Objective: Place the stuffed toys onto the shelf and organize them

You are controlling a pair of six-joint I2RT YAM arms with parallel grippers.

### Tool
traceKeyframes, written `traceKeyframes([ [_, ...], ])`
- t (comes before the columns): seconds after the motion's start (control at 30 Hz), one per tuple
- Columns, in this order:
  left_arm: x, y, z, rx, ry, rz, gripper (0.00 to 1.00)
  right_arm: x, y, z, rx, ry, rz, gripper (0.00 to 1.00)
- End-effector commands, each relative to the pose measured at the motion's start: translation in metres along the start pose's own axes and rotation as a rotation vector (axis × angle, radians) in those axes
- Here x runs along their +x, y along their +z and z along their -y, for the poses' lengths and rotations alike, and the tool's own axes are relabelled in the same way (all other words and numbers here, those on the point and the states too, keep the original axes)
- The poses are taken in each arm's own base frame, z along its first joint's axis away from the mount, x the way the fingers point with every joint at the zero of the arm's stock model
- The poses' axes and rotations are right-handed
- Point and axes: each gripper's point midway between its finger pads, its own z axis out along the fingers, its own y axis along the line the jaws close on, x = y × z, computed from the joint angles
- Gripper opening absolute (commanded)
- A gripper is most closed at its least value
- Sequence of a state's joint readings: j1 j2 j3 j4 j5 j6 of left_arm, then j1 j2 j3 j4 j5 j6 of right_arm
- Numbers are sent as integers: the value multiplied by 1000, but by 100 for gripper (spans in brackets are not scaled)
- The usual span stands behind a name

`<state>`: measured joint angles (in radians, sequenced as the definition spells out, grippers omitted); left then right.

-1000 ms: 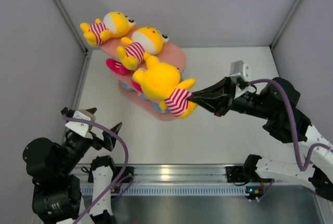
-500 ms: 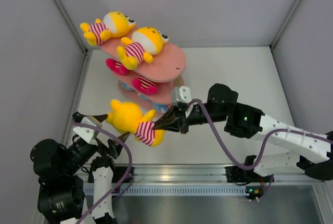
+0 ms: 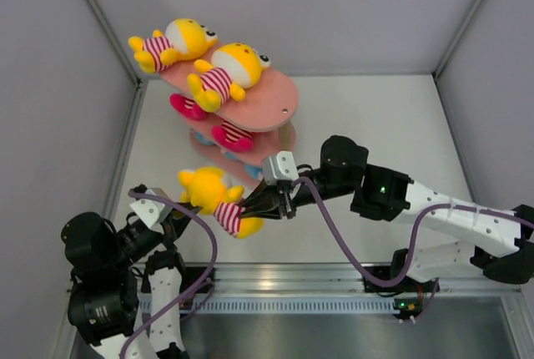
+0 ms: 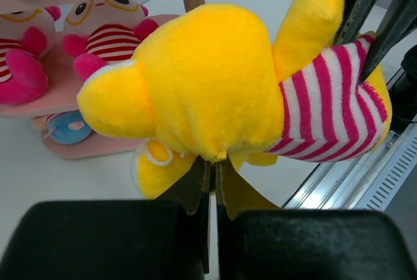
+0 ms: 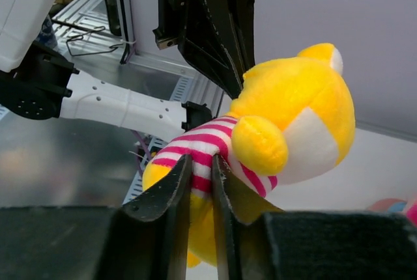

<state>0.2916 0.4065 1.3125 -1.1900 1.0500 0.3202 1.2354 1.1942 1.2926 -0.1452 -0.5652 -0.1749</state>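
Your right gripper (image 5: 201, 163) is clamped on the held yellow toy (image 3: 213, 199). Its two dark fingers squeeze the pink-and-white striped shirt, with only a thin fold of cloth between them. Your left gripper (image 4: 210, 166) meets the same toy from the other end: its jaws stand almost together, and the tips pinch a pucker of plush on the round yellow head.

The toy hangs between both arms above the white table (image 3: 375, 125). It is just in front of the shelf (image 3: 279, 107) and clear of its boards, with its head toward your left arm and its legs toward your right.

On the shelf's top board, a far yellow toy (image 3: 171, 42) lies at the far left end, partly over the edge. A near yellow toy (image 3: 225, 71) lies beside it. The middle board carries a striped pink toy (image 4: 107, 39) that faces your left wrist camera, and an edge pink toy (image 4: 23, 65) sits next to it. On the bottom board you can see only part of a blue toy (image 4: 65, 127); the rest is hidden under the board above
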Motion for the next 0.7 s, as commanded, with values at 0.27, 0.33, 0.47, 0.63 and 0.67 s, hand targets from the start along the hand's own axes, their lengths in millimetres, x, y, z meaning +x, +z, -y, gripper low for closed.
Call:
traceKeyframes([
  [0.27, -26, -12, 8, -53, 28, 47, 0, -9, -58, 4, 172, 39, 123, 89],
  [0.33, -36, -17, 18, -43, 61, 74, 0, -24, -80, -8, 173, 17, 210, 95],
  [0.47, -48, -24, 28, -50, 76, 102, 0, -11, -98, 0, 283, 101, 203, 97],
  [0.63, -66, -33, 39, -79, 108, 140, 0, -19, -80, -10, 169, 225, 291, 91],
  [0.67, -66, -33, 41, -76, 103, 142, 0, -22, -73, -5, 173, 239, 317, 90],
])
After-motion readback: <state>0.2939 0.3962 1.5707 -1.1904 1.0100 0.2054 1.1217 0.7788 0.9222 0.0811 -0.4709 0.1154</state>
